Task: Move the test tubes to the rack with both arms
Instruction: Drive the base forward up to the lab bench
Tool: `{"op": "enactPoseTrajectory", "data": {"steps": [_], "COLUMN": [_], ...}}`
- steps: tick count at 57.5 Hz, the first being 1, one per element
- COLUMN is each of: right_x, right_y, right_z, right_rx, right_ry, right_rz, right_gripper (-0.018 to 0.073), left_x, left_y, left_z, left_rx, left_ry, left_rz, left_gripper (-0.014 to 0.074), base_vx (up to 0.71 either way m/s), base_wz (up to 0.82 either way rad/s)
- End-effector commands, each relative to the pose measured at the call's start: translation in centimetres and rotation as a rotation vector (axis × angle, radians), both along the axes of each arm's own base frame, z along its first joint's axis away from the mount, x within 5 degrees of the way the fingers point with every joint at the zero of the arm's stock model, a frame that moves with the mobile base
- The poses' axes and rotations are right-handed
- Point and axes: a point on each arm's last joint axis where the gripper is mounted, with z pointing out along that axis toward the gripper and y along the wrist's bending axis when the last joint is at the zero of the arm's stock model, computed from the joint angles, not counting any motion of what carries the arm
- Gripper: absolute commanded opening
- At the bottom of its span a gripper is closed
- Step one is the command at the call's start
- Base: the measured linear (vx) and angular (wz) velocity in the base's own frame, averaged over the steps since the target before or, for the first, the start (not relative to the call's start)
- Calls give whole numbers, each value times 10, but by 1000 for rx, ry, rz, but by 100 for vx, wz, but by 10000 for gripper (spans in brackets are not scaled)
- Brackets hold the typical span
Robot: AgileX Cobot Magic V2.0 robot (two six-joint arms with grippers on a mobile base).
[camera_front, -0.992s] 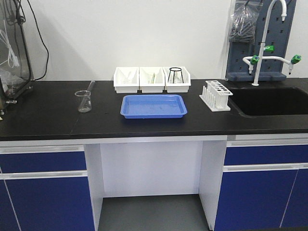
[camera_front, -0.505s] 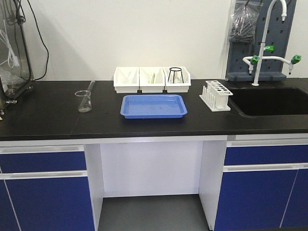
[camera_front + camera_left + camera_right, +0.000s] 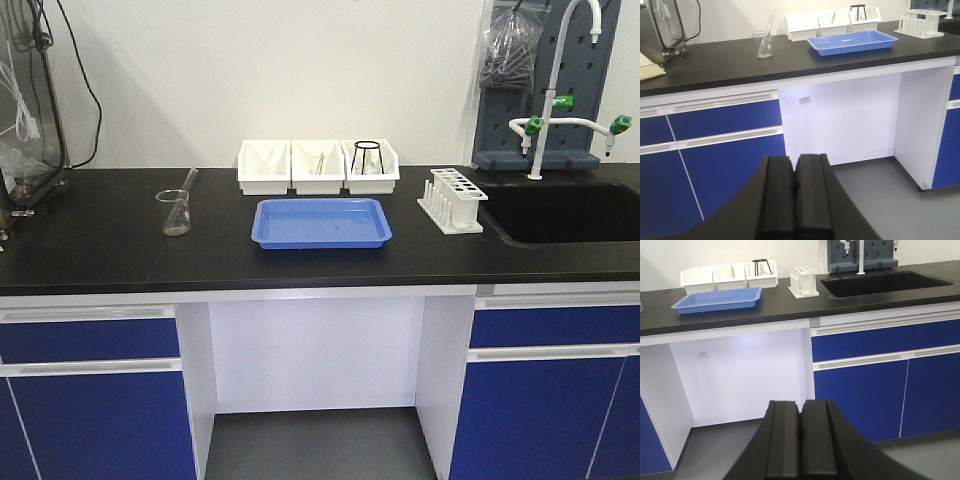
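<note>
A slender clear test tube (image 3: 188, 183) leans in a glass beaker (image 3: 174, 212) at the counter's left; the left wrist view shows the same test tube (image 3: 769, 26). The white rack (image 3: 452, 199) stands at the right beside the sink, and both wrist views catch the rack (image 3: 920, 22) (image 3: 803, 281). My left gripper (image 3: 795, 162) is shut on nothing and hangs low in front of the blue cabinets, well below the counter. My right gripper (image 3: 801, 407) is likewise shut and empty, low before the knee space. Neither arm shows in the front view.
A blue tray (image 3: 320, 222) lies mid-counter with three white bins (image 3: 318, 165) behind it, the right one holding a black tripod stand (image 3: 366, 155). A black sink (image 3: 570, 212) with a white tap (image 3: 545, 100) is at far right. Blue cabinets (image 3: 95, 400) flank a white knee space.
The whole front view has shifted a few pixels to the right. Nothing on the counter has moved relative to the other things.
</note>
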Motion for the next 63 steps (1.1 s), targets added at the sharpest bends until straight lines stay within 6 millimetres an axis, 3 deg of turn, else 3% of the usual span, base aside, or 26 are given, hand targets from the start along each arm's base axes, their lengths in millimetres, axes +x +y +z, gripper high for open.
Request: {"op": "enactPoseTrajectory", "data": {"steps": [1, 63], "right_x": [0, 0], "right_y": [0, 0], "right_z": [4, 4], "right_rx": [-18, -17], "right_ry": [-76, -75], "right_rz": [4, 4], "right_gripper": [-7, -7], "left_x": [0, 0], "left_y": [0, 0], "left_z": [0, 0], "left_rx": [-17, -17], "left_ry": [-74, -74], "left_rz": [1, 1], "left_gripper": [-20, -20], "base_vx": [9, 29], "base_wz": [0, 0]}}
